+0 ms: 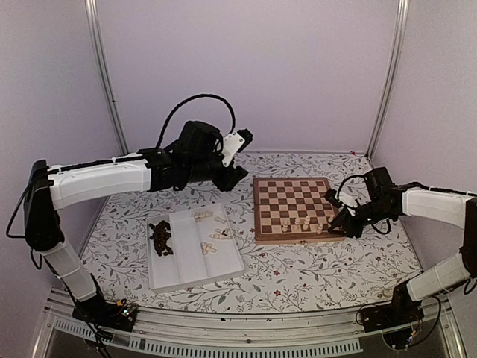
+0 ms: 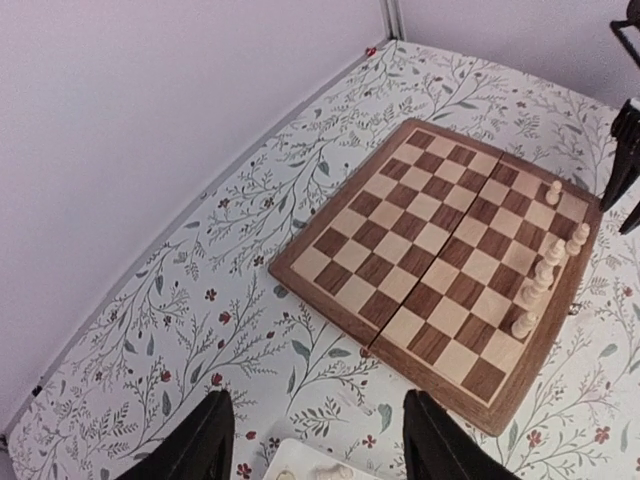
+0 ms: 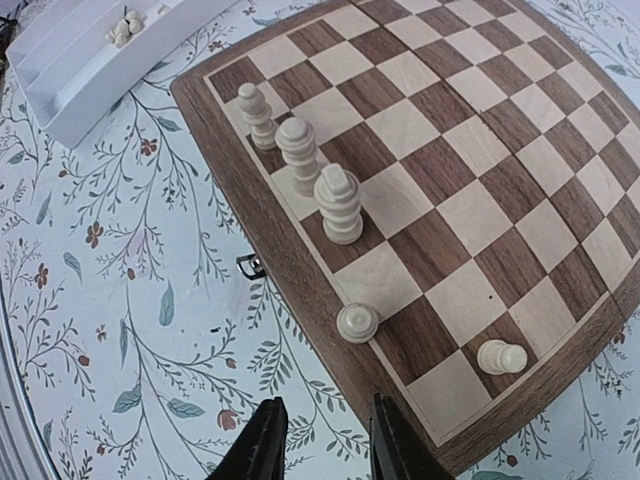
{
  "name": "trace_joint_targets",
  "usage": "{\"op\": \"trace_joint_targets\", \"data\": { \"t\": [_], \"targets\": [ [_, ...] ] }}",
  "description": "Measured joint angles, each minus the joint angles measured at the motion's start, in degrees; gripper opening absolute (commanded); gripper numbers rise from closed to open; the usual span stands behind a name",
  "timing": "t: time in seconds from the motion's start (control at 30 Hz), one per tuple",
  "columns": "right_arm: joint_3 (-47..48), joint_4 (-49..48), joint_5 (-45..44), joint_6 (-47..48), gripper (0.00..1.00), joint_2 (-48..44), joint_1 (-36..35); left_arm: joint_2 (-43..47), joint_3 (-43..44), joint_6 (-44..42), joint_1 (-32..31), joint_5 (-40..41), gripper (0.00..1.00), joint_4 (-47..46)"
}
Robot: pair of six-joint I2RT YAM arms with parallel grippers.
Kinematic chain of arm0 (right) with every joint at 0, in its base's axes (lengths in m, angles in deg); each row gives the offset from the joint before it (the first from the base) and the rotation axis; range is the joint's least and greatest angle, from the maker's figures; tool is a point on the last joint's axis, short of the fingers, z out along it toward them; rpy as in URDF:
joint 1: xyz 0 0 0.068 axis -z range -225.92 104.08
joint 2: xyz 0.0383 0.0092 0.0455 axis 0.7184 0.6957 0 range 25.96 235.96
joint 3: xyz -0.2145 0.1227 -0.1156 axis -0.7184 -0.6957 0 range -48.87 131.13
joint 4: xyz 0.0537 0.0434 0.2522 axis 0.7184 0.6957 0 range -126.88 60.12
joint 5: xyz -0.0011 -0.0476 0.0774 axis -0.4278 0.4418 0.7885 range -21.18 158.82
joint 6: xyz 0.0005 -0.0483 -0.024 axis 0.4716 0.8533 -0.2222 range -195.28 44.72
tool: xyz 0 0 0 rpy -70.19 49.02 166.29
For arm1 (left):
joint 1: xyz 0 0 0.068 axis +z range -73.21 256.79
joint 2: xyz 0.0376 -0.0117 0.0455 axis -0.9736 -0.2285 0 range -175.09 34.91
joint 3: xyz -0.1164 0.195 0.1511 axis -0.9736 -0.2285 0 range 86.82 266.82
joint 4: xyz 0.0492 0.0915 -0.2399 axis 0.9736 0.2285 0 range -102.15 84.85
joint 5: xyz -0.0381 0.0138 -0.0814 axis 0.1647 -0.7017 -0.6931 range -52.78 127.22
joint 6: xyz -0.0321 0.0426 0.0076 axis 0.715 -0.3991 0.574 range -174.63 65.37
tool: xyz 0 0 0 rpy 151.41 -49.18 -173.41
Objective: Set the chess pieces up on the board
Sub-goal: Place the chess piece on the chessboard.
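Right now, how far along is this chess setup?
Early. A few cream pieces stand along one edge of the board. Both the left tool and right tool are empty. The dark pieces and several spare cream ones wait in the tray.

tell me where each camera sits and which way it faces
Top external: above and behind the arms, looking down; both show, with the tray and the board.
Left wrist: raised left of the board, facing across it; the left gripper frames the bottom edge.
Right wrist: low over the board's near edge, looking down on five cream pieces; the right gripper shows at bottom.
Shared: both wrist views catch those pieces.
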Motion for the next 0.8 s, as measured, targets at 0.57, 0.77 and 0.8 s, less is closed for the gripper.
{"op": "trace_joint_targets", "data": {
  "t": [0.57,0.77,0.8],
  "targets": [
    [3.0,-2.7,-7.8,-2.3,0.12,12.3,-7.6,2.4,-3.7,5.7,0.8,-3.0,0.60,-1.5],
    [4.1,-3.5,-9.0,-3.7,0.10,13.5,-7.6,2.6,-3.5,6.4,0.8,-4.2,0.60,-1.8],
    [4.1,-3.6,-9.2,-3.8,0.10,13.5,-7.6,2.6,-3.5,6.4,0.8,-4.4,0.60,-1.8]
  ]
}}
